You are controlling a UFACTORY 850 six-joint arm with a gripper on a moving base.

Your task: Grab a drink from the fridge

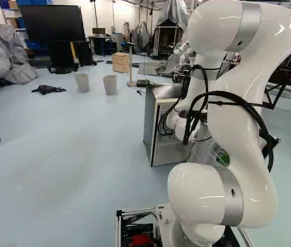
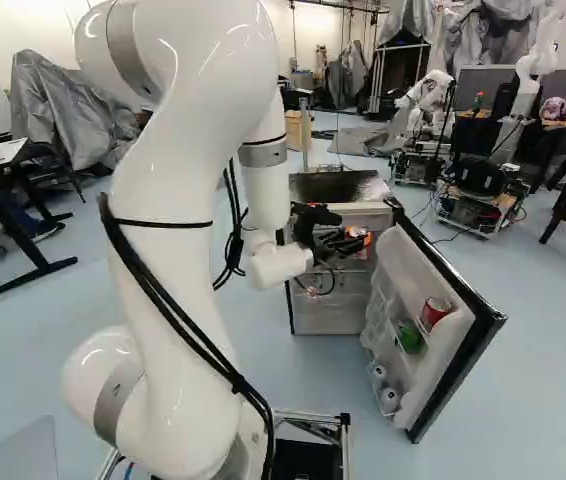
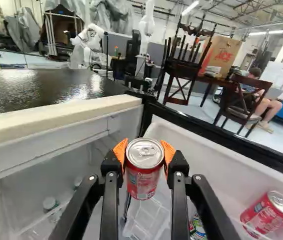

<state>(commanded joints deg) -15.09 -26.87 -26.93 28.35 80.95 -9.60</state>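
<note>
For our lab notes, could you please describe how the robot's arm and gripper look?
The arm is glossy white and rounded, with grey bands and black cables strapped along it. The gripper is black, with orange pads on two fingers.

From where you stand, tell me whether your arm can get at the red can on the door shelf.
Probably not: the claw is shut on another red can, though the open door leaves the shelf can exposed.

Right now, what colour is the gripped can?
The can is red, silver-topped; best in the wrist view.
</note>
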